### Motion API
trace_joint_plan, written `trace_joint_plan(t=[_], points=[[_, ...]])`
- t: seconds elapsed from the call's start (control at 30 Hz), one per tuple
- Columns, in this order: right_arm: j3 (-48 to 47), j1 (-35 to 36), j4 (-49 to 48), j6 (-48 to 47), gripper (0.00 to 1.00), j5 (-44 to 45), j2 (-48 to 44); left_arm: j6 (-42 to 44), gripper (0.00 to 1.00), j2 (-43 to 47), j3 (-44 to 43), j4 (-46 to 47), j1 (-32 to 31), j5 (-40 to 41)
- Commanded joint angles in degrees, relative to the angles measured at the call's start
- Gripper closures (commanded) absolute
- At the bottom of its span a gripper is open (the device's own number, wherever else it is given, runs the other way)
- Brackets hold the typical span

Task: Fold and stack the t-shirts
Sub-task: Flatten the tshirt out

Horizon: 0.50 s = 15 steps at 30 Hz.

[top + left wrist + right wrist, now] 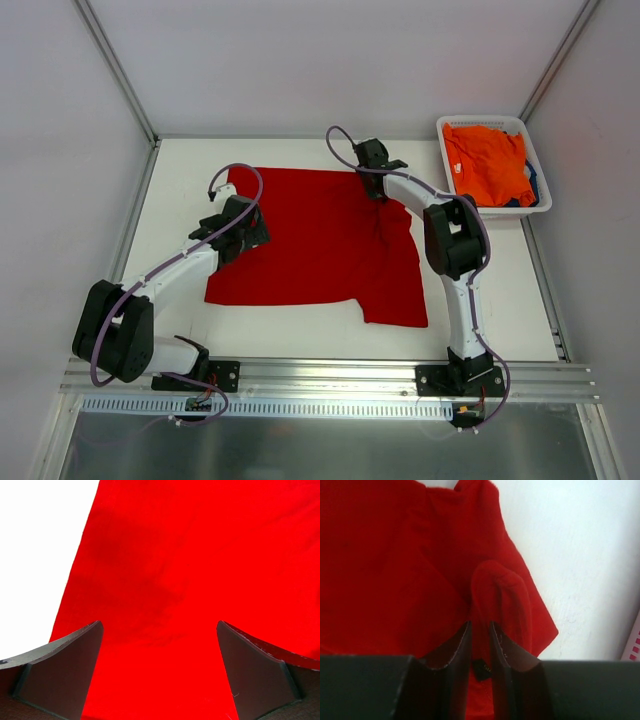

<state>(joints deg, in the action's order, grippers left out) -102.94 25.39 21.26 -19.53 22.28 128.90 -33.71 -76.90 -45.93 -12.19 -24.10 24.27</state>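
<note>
Jaws of the right gripper [480, 626] are nipped together on a raised fold of the red t-shirt [310, 240], near its far right edge. Across the cloth the left gripper [160, 627] is spread wide and grasps nothing, poised over the shirt's left border. The shirt lies spread out on the white table [500, 290]. At the far right corner, a white basket [495, 122] holds the orange t-shirt [485, 165] — a dark blue t-shirt [534, 180] peeks out beside it.
</note>
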Motion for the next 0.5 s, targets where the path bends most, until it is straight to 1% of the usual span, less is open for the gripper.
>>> trace_joint_plan(t=[0.0, 0.07, 0.13, 0.17, 0.27, 0.47], points=[[0.7, -0.2, -0.4, 1.5, 0.77, -0.7, -0.2, -0.5, 0.01, 0.3, 0.3, 1.0, -0.8, 0.3], [0.7, -0.2, -0.6, 1.6, 0.77, -0.9, -0.2, -0.4, 0.01, 0.1, 0.4, 1.0, -0.8, 0.3], [0.7, -0.2, -0.5, 1.5, 0.83, -1.1, -0.3, -0.3, 0.01, 0.2, 0.3, 1.0, -0.8, 0.4], [0.6, -0.3, -0.5, 1.5, 0.89, -1.3, -0.3, -0.3, 0.01, 0.2, 0.2, 1.0, -0.9, 0.5], [0.5, -0.3, -0.5, 1.5, 1.00, -0.9, -0.4, -0.2, 0.01, 0.1, 0.1, 1.0, -0.8, 0.5], [1.5, -0.8, -0.6, 1.8, 1.00, 1.5, -2.6, -0.2, 0.01, -0.4, -0.1, 1.0, -0.8, 0.3]])
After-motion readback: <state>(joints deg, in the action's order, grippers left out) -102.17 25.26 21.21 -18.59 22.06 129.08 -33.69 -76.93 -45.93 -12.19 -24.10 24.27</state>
